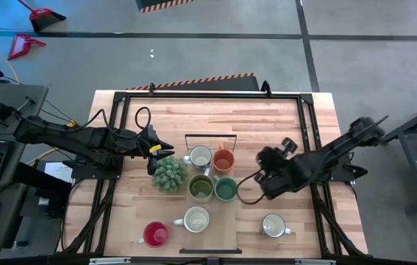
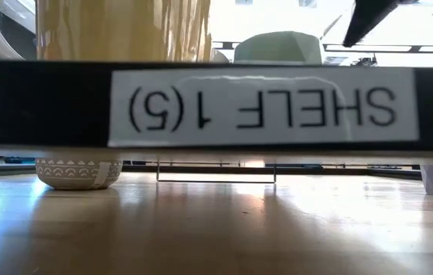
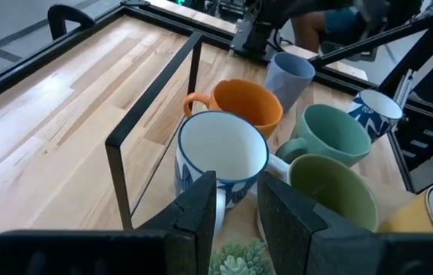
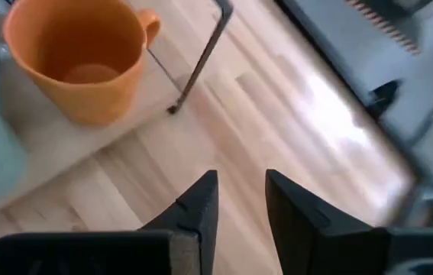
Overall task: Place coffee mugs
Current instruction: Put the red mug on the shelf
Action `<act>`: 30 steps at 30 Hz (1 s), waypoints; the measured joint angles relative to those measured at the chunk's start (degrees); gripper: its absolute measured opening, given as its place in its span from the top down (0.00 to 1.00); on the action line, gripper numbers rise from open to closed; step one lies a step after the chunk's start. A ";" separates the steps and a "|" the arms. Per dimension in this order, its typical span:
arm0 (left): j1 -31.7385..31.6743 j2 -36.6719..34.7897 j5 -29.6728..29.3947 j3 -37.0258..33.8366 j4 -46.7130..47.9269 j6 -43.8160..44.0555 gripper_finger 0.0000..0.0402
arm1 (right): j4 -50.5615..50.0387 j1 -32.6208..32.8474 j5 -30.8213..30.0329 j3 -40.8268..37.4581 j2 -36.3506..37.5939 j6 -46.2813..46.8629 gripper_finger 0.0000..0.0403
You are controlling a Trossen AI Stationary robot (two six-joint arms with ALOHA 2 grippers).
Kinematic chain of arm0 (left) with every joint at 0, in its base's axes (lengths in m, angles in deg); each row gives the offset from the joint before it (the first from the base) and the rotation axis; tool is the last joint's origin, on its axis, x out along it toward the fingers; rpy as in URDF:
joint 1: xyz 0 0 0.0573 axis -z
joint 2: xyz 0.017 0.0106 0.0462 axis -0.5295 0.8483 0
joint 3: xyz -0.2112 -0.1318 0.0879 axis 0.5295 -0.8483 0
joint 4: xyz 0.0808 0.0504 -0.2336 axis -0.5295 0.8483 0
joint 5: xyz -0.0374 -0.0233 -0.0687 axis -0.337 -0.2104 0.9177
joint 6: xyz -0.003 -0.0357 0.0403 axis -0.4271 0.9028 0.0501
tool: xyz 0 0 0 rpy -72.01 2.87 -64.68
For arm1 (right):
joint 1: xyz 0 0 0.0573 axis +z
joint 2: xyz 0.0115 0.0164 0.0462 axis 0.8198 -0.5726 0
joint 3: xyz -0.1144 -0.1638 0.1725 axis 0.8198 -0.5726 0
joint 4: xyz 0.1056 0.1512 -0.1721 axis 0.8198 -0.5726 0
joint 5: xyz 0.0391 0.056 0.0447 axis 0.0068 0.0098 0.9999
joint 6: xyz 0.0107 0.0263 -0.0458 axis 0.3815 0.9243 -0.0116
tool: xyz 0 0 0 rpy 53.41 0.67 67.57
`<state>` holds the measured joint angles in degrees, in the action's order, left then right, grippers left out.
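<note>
From above, four mugs cluster mid-table beside a black wire rack [image 1: 210,137]: a white patterned mug [image 1: 200,157], an orange mug [image 1: 223,159], an olive mug [image 1: 200,188] and a teal mug [image 1: 226,189]. A spiky potted plant [image 1: 169,174] sits just left of them. Nearer the front edge lie a red mug [image 1: 155,234], a cream mug [image 1: 196,219] and another cream mug [image 1: 273,226]. The left gripper [image 1: 165,152] hovers above the plant, near the white patterned mug; the right gripper [image 1: 263,177] hangs just right of the teal mug. The low view is mostly blocked by a black bar labelled shelf [image 2: 262,107]. In both wrist views, each gripper's fingers stand slightly apart, holding nothing.
</note>
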<state>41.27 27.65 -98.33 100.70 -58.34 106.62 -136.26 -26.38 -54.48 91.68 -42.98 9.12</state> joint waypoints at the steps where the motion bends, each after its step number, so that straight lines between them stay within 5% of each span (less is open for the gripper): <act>1: -0.02 0.00 0.01 0.00 0.03 0.02 0.78 | 3.88 0.02 -0.03 -4.25 3.04 0.40 0.78; 6: -0.02 0.00 0.00 0.00 -0.41 0.06 0.78 | 26.64 -0.11 1.21 -23.32 17.02 -7.98 0.78; 18: -0.02 0.00 0.00 0.00 -3.48 0.08 0.78 | 75.73 -6.44 22.83 -53.91 45.26 -39.20 0.78; 23: -0.02 0.00 0.02 0.00 -6.35 -0.52 0.78 | 79.10 -8.62 26.14 -55.34 50.14 -46.15 0.78; 30: 0.02 0.00 6.31 0.00 -6.24 -2.47 0.78 | 78.80 -9.24 19.43 -55.34 51.56 -48.07 0.78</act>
<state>41.29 27.65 -92.02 100.70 -64.58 104.15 -57.46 -35.62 -35.05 36.34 8.58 -38.94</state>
